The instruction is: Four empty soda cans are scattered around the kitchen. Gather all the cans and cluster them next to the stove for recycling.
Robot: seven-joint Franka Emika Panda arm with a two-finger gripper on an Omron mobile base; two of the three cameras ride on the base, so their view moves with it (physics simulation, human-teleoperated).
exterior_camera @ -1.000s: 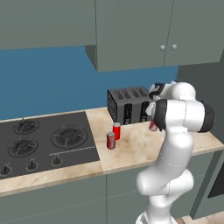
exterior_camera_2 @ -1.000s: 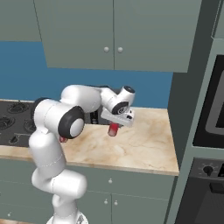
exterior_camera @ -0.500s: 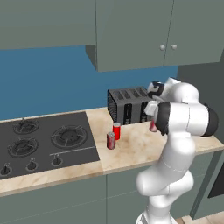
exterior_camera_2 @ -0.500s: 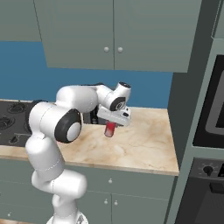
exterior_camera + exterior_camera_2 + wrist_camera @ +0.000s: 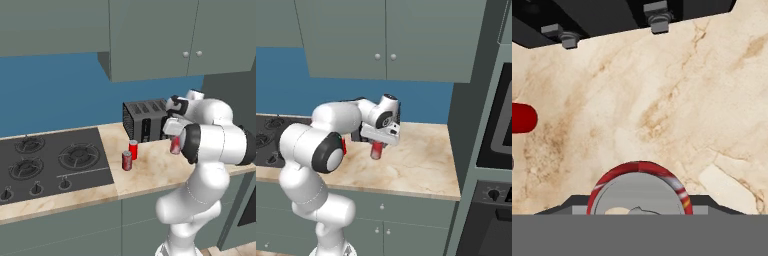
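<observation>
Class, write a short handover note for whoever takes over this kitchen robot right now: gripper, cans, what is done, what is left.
Gripper: shut on a soda can, held upright just above the counter, in front of the toaster.
Two more cans stand close together on the counter beside the stove.
Done: two cans clustered by the stove, a third picked up.
Left: carry the held can over to the pair and set it down.
</observation>
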